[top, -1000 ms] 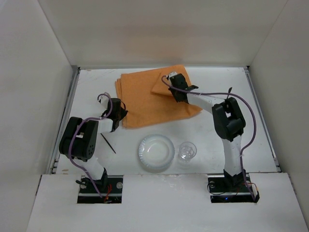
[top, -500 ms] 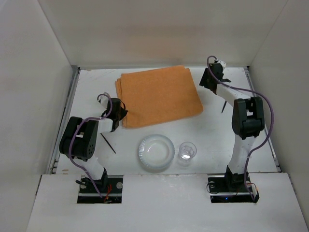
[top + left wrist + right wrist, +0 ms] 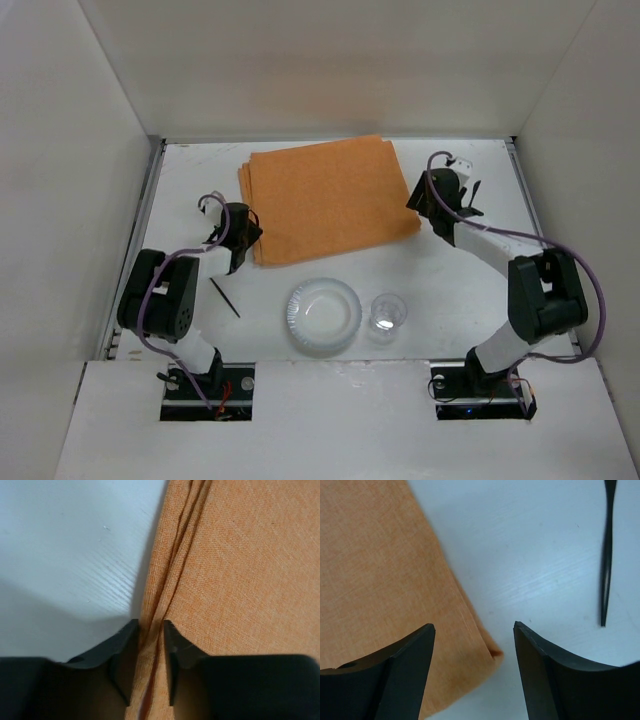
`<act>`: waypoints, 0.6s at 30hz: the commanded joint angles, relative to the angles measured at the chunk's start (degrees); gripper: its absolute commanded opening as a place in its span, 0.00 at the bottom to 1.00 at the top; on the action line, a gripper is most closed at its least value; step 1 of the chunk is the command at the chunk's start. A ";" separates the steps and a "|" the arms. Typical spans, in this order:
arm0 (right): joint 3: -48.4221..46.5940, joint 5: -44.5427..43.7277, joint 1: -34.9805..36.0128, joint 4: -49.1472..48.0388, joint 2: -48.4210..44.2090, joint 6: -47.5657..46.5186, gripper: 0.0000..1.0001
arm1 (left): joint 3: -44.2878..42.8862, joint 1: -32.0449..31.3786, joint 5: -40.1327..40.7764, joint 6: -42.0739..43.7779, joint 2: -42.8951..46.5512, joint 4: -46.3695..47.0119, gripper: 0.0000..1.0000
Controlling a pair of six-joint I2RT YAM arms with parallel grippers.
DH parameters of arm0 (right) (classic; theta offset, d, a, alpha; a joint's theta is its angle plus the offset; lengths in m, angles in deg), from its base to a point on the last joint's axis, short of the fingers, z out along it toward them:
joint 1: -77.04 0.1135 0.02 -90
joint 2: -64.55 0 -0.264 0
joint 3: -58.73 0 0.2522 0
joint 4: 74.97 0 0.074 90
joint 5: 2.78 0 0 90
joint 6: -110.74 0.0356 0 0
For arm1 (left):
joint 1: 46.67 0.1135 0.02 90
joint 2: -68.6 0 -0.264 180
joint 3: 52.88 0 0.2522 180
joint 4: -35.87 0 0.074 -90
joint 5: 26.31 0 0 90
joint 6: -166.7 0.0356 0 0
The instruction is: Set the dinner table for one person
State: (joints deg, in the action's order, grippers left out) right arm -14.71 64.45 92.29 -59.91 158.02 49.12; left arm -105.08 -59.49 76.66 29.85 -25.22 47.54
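The orange placemat (image 3: pixel 330 195) lies flat on the dinner table (image 3: pixel 470 290), towards the back. My left gripper (image 3: pixel 248 238) sits low at its near left corner. In the left wrist view the gripper (image 3: pixel 150 627) has its jaws slightly apart, and the mat's layered edge (image 3: pixel 165 570) runs between them. My right gripper (image 3: pixel 425 212) hovers at the mat's right corner. In the right wrist view the gripper (image 3: pixel 474 627) is wide open with that corner (image 3: pixel 487 650) between the fingers, touching neither.
A white plate (image 3: pixel 322 315) and a clear cup (image 3: pixel 387 312) stand side by side near the front. A thin black utensil (image 3: pixel 224 297) lies left of the plate. Another black utensil (image 3: pixel 606 555) lies on the white surface right of the mat.
The right gripper let go of the folded-over corner, opened wide and swung to the mat's right corner. The mat now lies flat. The left jaws have parted a little.
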 commanded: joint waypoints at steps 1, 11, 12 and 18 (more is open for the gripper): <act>7.45 -3.43 0.53 -5.95 -4.69 5.01 0.72 | 1.16 -1.19 4.60 0.53 9.15 -3.63 0.28; 10.29 4.30 0.53 -7.36 -2.95 8.35 0.64 | 6.87 -8.84 3.04 0.89 16.13 -9.35 0.53; 9.94 5.35 0.53 -7.45 -2.60 8.88 0.61 | 7.49 -8.84 2.68 0.80 15.43 -9.26 0.53; 8.88 11.15 -0.08 -8.94 1.27 13.36 0.42 | 9.87 -8.93 1.71 0.27 10.60 -6.54 0.45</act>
State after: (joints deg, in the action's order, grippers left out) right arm -3.74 71.10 92.73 -65.00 157.69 58.96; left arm -96.10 -68.32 79.72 30.37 -13.38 41.35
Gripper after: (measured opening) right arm 0.424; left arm 0.469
